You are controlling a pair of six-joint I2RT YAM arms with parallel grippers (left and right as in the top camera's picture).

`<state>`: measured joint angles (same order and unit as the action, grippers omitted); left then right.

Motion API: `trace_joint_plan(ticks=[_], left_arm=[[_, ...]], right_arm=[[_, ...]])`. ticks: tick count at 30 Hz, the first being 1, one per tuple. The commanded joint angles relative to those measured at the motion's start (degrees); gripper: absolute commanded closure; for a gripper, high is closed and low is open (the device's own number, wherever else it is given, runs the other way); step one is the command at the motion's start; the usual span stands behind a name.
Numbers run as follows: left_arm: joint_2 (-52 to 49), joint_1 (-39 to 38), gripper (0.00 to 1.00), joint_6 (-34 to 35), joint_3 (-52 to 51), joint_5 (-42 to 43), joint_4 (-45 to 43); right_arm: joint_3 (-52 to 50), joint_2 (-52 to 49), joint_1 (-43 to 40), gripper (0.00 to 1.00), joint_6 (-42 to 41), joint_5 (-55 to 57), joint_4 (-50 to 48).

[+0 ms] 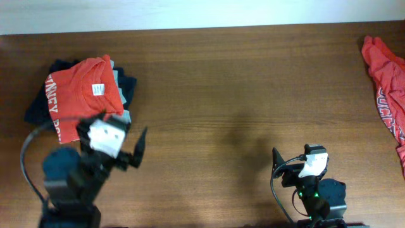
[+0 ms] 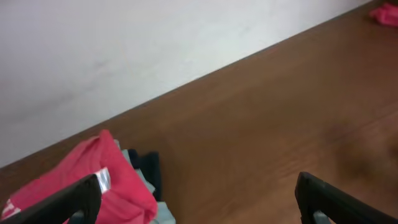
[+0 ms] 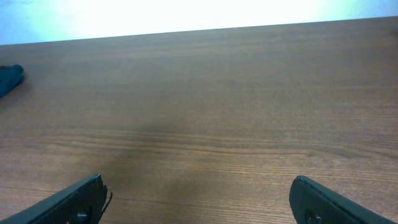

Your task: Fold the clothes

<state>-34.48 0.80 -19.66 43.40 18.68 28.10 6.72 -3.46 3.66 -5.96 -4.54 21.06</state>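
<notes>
At far left of the worktop (image 1: 221, 95), one folded red T-shirt (image 1: 82, 88) atop a dark pile (image 1: 38, 111): done. At far right edge, second T-shirt (image 1: 387, 82) crumpled, not yet folded. Left claw (image 2: 199, 205) and right claw (image 3: 196, 199) both wide, empty.

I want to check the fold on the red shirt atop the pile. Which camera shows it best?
The overhead view: the red shirt shows nearly whole there, lettering and neck label included. The left wrist view catches only a blurred part; the right wrist view shows none of it.
</notes>
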Motion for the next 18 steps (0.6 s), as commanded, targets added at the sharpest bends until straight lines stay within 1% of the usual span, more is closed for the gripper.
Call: trace_joint_plan(ticks=[1,5,11,16,18], left_arm=[[8.5,0.1,0.01,-1.7,-9.5,-1.6,-2.3],[18.0,0.5,0.01,-1.6,-18.8,-4.2,-6.4],[28.9,0.5,0.01,-1.4,-29.2,-5.2,-7.2],[34.2,0.4,0.01,-1.4,-34.9,-5.9,-10.8],[34.2,0.3,0.01,-1.4,-36.7,-6.1,-13.1]], right_arm=[[-0.4,0.5,-0.3,0.02,0.0,0.1,0.0],[-0.4,0.5,-0.3,0.01,0.0,0.1,0.0],[-0.4,0.5,-0.3,0.01,0.0,0.1,0.0],[-0.4,0.5,-0.3,0.01,0.0,0.1,0.0],[-0.4,0.5,-0.3,0.01,0.0,0.1,0.0]])
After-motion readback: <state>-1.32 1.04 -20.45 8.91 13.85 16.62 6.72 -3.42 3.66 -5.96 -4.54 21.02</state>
